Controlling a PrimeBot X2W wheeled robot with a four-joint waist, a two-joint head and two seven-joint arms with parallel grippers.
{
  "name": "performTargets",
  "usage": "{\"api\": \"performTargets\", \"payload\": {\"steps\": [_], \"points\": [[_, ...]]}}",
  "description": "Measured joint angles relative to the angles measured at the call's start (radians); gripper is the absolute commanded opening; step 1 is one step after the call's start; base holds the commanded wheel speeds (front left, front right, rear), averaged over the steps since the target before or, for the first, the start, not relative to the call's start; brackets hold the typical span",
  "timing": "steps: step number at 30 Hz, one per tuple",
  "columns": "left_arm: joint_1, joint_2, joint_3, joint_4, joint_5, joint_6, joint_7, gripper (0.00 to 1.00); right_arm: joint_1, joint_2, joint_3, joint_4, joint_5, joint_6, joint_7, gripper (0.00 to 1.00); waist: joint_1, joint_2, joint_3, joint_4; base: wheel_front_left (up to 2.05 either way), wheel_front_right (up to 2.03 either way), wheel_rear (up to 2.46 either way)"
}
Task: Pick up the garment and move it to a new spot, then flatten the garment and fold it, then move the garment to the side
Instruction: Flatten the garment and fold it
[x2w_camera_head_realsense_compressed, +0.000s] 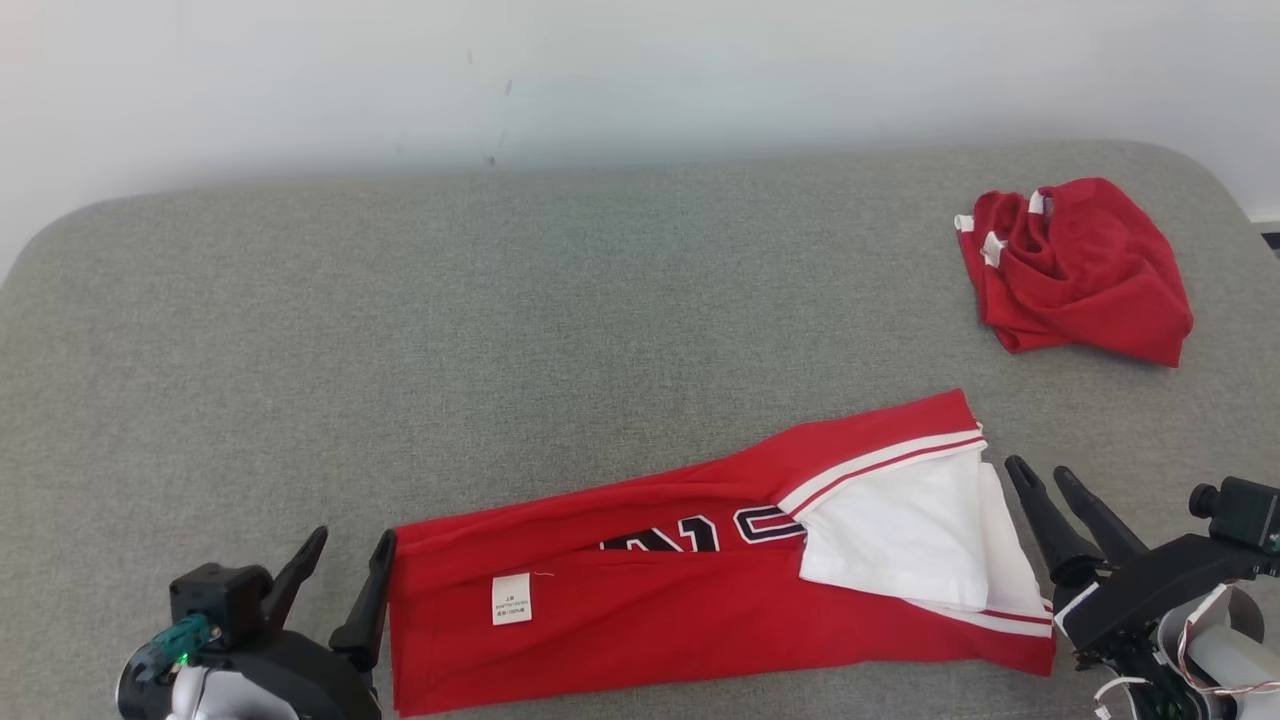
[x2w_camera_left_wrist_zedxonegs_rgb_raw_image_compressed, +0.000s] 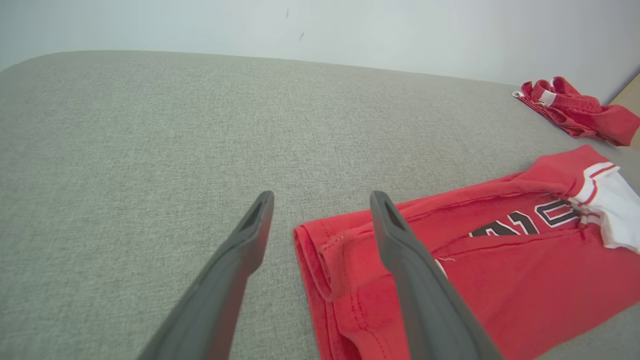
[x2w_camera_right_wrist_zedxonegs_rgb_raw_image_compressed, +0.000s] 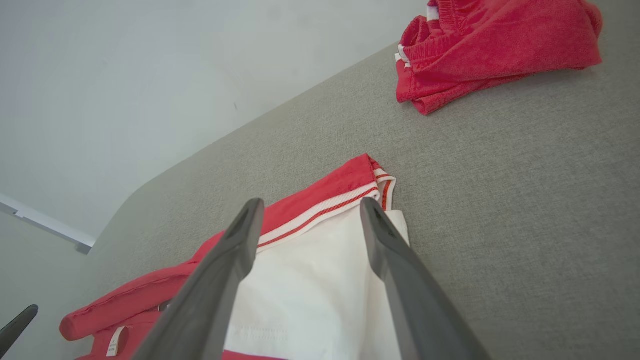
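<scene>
**Clerk:** Item 1, and its place?

**Checker:** 1 red jersey (x2w_camera_head_realsense_compressed: 680, 620) (x2w_camera_left_wrist_zedxonegs_rgb_raw_image_compressed: 500, 280) (x2w_camera_right_wrist_zedxonegs_rgb_raw_image_compressed: 320, 200), folded into a long band, lying flat on the grey upholstered surface (x2w_camera_head_realsense_compressed: 500, 330) at 6 o'clock in the head view. It slants a little, with its far end rising toward 3 o'clock. Its white label (x2w_camera_head_realsense_compressed: 511, 600) faces up near the 9 o'clock end. Black-and-white lettering (x2w_camera_head_realsense_compressed: 700, 535) shows partly in a fold at mid-length. A white panel (x2w_camera_head_realsense_compressed: 900, 530) edged with red-and-white stripes lies turned over at the 3 o'clock end.

**Clerk:** Grippers?

**Checker:** 2. The left gripper (x2w_camera_head_realsense_compressed: 350, 545) (x2w_camera_left_wrist_zedxonegs_rgb_raw_image_compressed: 322, 197) sits at 7 o'clock with its fingers spread wide and nothing held. One finger is right at the jersey's hem and the other is over bare upholstery. The right gripper (x2w_camera_head_realsense_compressed: 1040, 470) (x2w_camera_right_wrist_zedxonegs_rgb_raw_image_compressed: 311, 204) sits at 4 o'clock, just beside the white panel's edge. Its fingers are parted, point toward 11 o'clock and grasp nothing.

**Clerk:** Other stock?

**Checker:** 1 crumpled red garment (x2w_camera_head_realsense_compressed: 1090, 270) (x2w_camera_left_wrist_zedxonegs_rgb_raw_image_compressed: 580, 112) (x2w_camera_right_wrist_zedxonegs_rgb_raw_image_compressed: 500, 40) with white tabs, at 2 o'clock and well apart from the jersey. A pale wall (x2w_camera_head_realsense_compressed: 640, 70) stands behind the surface at 12 o'clock.
</scene>
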Motion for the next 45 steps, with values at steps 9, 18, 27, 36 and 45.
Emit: {"api": "performTargets", "payload": {"steps": [9, 18, 27, 36, 45], "points": [[0.053, -0.009, 0.034, -0.046, -0.025, 0.035, -0.009, 1.00, 0.046, 0.021, -0.059, 0.012, -0.006, -0.063, -0.016, 1.00, 0.0000, 0.0000, -0.011, -0.013, 0.00, 0.00, 0.00], [0.069, -0.015, 0.044, -0.092, -0.026, 0.045, -0.012, 1.00, 0.047, 0.060, -0.082, 0.066, -0.003, -0.099, -0.017, 1.00, 0.0001, 0.0001, 0.003, -0.010, 0.00, 0.00, 0.00], [0.067, -0.013, 0.047, -0.133, -0.022, 0.045, -0.012, 1.00, 0.023, 0.113, -0.095, 0.148, 0.046, -0.113, -0.006, 1.00, 0.0002, 0.0001, 0.033, 0.008, 0.00, 0.00, 0.00], [0.062, -0.011, 0.048, -0.149, -0.014, 0.045, -0.017, 1.00, -0.030, 0.156, -0.102, 0.259, 0.099, -0.092, 0.070, 1.00, 0.0002, 0.0001, 0.058, 0.042, 0.00, 0.00, 0.00], [0.062, -0.007, 0.054, -0.149, -0.014, 0.045, -0.017, 1.00, -0.061, 0.190, -0.076, 0.321, 0.111, -0.045, 0.144, 1.00, 0.0002, 0.0001, 0.061, 0.059, 0.00, 0.00, 0.00]]}}
